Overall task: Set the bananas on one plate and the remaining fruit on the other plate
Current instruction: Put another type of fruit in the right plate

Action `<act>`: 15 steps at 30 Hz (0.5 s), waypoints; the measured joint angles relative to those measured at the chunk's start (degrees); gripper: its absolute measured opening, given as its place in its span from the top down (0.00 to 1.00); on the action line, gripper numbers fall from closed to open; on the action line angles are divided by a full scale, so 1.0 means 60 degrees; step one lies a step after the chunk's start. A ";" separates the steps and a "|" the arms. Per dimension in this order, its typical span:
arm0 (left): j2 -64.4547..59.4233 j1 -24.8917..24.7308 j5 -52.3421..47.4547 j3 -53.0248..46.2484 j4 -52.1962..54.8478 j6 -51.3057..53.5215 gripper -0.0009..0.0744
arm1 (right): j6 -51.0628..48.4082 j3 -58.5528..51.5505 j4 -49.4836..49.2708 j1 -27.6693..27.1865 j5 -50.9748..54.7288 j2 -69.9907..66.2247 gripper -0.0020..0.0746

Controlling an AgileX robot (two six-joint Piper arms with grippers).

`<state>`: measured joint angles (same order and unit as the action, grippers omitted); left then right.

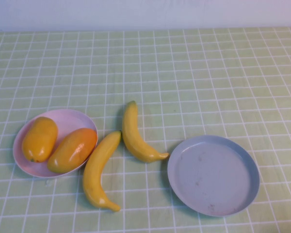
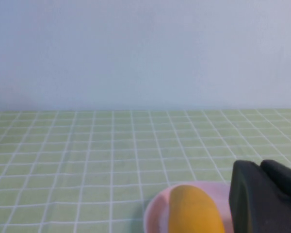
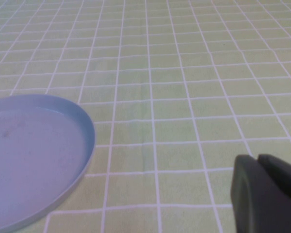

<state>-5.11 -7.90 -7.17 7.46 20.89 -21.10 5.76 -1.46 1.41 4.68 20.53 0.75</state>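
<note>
The left gripper (image 2: 264, 196) shows only in the left wrist view, as one dark part at the frame edge just beside the pink plate (image 2: 157, 211); whether it is open or closed cannot be told. The right gripper (image 3: 266, 194) shows the same way in the right wrist view, one dark part above the green checked tablecloth (image 3: 184, 73) near the grey-blue plate (image 3: 85, 128), and its state also cannot be told. Neither gripper appears in the high view. Taking the grey-blue plate (image 1: 213, 175) as the landmark there: it lies at the near right of the table and nothing lies on it. To its left, nearest to the camera, lies one banana (image 1: 98, 171), curved, with its pointed stem at the near end. A little farther and closer to the plate lies the second banana (image 1: 136, 136); its stem tip comes just beside the plate rim, and I cannot tell if it touches. The two bananas are near each other where the first one's far end comes close to the second one's side. Farther left is the pink plate (image 1: 75, 119), holding both mangoes: the one with the orange blush (image 1: 72, 149) toward the bananas, the yellow mango (image 1: 39, 139) beyond it.
</note>
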 joint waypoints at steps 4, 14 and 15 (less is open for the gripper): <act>0.0844 0.0833 0.0069 -0.0548 -0.2025 0.2418 0.98 | 0.0000 0.0000 0.0000 0.0000 0.0000 0.0000 0.99; 0.0947 0.1007 -0.0262 -0.1467 -0.2977 0.3699 0.99 | 0.0000 0.0000 0.0000 0.0000 -0.0017 0.0000 0.99; 0.0955 0.1007 -0.0478 -0.1467 -0.2977 0.3699 0.99 | 0.0000 0.0000 0.0000 0.0000 -0.0017 0.0000 0.99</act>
<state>0.62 -1.86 -10.03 -1.35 3.03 1.09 5.76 -1.46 1.41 4.68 20.43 0.75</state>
